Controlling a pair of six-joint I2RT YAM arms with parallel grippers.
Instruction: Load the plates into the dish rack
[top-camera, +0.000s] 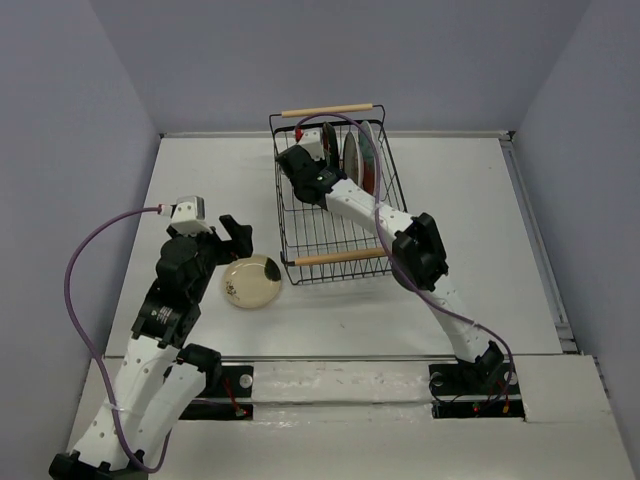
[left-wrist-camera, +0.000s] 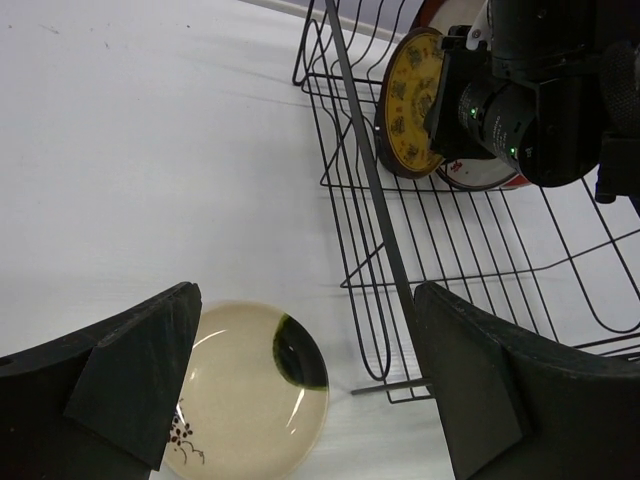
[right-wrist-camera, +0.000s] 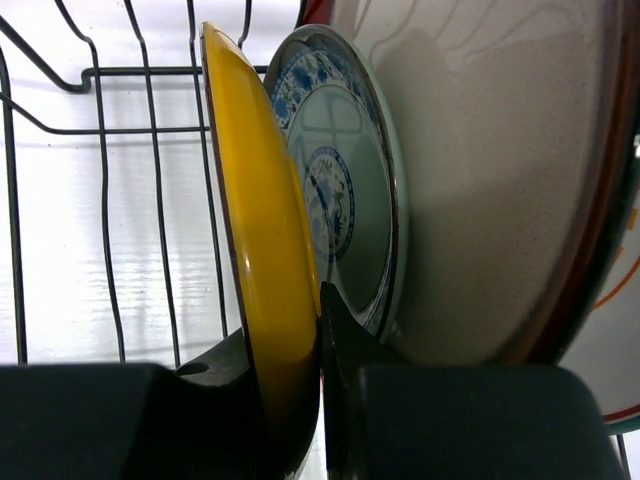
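Standing on edge at the far end of the dish rack (top-camera: 281, 210), the small yellow plate (right-wrist-camera: 265, 250) is pinched at its rim by the right tool (right-wrist-camera: 320, 400), just beside a blue-patterned plate (right-wrist-camera: 345, 190) and a larger red-rimmed plate (right-wrist-camera: 500, 170). Releasing well likely means seating the rim between the wires first, then backing straight out without nudging its neighbours. On the desk (top-camera: 480, 250), the cream plate (top-camera: 251, 282) lies beside the rack's near corner, under the spread left tool (left-wrist-camera: 305, 380).
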